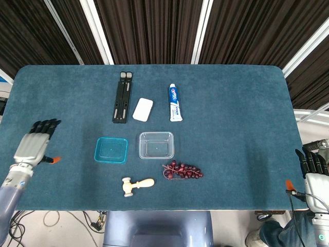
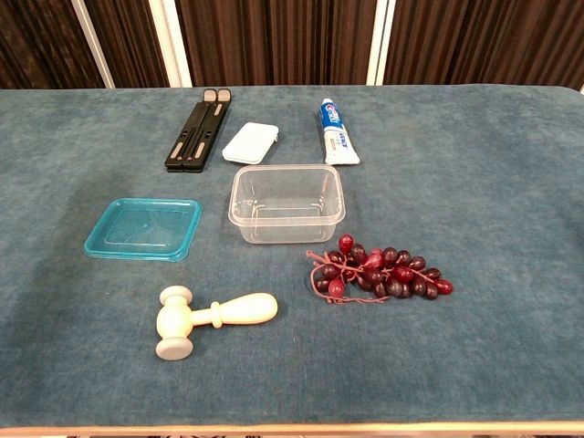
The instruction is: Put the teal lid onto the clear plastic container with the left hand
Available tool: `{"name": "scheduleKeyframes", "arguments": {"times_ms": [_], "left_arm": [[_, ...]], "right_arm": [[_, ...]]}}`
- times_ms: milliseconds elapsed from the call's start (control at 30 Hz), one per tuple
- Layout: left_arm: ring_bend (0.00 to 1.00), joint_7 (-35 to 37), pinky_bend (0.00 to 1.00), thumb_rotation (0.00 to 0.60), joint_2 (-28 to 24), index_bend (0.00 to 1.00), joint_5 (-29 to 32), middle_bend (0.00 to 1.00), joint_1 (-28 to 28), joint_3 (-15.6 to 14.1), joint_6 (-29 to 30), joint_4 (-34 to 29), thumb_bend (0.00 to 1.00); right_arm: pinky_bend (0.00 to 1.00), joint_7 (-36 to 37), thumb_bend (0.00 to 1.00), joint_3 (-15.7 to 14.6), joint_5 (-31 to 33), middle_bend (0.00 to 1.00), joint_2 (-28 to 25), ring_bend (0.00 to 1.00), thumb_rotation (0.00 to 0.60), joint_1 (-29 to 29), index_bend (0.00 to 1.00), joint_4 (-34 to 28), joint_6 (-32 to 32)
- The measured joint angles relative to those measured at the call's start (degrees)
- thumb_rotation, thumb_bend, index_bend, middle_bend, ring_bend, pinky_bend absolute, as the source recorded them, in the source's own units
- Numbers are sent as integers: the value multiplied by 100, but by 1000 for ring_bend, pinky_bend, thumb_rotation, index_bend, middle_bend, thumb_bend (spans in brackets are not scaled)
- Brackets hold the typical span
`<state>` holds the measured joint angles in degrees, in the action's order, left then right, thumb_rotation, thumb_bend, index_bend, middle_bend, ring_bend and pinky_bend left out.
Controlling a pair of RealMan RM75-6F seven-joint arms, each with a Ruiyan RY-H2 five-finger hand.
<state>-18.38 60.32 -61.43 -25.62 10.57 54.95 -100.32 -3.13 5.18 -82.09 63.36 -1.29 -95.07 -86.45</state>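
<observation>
My right hand partly cut off at head view's right edge; neither of my hands shows in chest view. Toothpaste tube lettering too small to read.
</observation>
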Motion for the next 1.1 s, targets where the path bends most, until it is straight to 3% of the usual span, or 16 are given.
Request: {"name": "scheduleKeyframes", "arguments": {"times_ms": [267,600,800,1100], "left_arm": [[1,-1202,15,600,708,8,1166,19,-999,-6,-486,219,42],[1,-2307,15,600,1871,7,2194,27,-1847,-242,-357,776,41],[1,-2697,15,600,2277,7,2535,30,-2139,-358,-63,931,35],[1,-2855,15,600,2446,7,2669,34,-2266,-575,118,851,34]], "right_arm": [[0,-8,355,-7,105,0,-35,0,600,14,0,-93,59],[0,-3,355,29,253,0,-64,0,600,18,0,-160,118],[0,24,355,47,314,0,-77,0,600,11,0,-177,156],[0,60,354,61,334,0,-86,0,600,6,0,-187,166]]}}
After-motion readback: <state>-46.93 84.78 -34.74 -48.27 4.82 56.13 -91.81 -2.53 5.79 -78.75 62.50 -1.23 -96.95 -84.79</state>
